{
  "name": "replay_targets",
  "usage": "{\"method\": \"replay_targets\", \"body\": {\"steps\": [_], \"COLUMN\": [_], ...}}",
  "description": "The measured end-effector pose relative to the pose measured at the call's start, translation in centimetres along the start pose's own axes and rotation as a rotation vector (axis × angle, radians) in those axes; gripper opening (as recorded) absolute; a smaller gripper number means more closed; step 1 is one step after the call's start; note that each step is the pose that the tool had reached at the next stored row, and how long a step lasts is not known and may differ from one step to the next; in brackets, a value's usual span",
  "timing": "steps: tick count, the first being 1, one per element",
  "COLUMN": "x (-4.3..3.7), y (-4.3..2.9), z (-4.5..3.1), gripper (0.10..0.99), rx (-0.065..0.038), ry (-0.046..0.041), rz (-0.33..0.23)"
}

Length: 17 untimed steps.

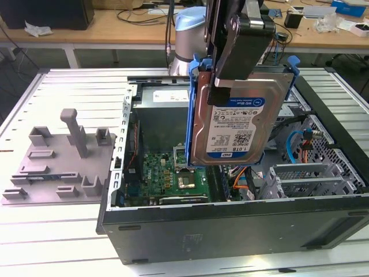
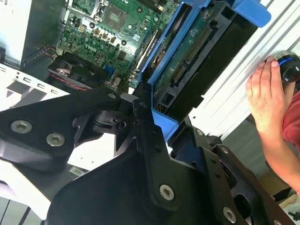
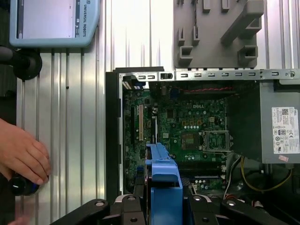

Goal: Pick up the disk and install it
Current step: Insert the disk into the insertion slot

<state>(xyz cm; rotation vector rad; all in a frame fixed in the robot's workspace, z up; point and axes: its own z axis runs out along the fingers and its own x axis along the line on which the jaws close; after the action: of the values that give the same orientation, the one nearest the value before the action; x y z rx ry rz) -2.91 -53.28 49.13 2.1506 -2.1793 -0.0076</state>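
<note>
- In the exterior view, the gripper (image 1: 230,78) hung over the open computer case (image 1: 230,225), its jaws clenched on the top edge of the disk (image 1: 236,127). The disk hung upright with its label facing the camera, above the case's interior and not yet seated. A grey holder (image 1: 63,153) lay on the counter (image 1: 52,242), to the exterior view's left of the case.
- In the second wrist view, the disk (image 2: 197,51) showed its circuit-board side, and its blue rail (image 2: 161,119) sat between the black jaws. The motherboard (image 2: 108,23) lay beyond. A person's hand (image 2: 265,93) touched a round knob (image 2: 290,65).
- In the first wrist view, a blue edge, probably the disk's rail (image 3: 161,173), stood over the motherboard (image 3: 187,126). The hand (image 3: 21,154) rested on the counter (image 3: 75,117) beside the case.
</note>
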Motion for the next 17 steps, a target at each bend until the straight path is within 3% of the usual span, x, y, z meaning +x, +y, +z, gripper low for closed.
{"method": "replay_targets", "body": {"steps": [13,14,17], "x": [0.00,0.03,0.35], "y": [-0.05,-0.04,-0.05], "z": [0.01,0.01,0.06], "gripper": [0.369,0.369,0.369], "rx": [0.000,0.001,0.002], "ry": [-0.0010,-0.0028,-0.0271], "rz": [0.000,0.000,-0.001]}}
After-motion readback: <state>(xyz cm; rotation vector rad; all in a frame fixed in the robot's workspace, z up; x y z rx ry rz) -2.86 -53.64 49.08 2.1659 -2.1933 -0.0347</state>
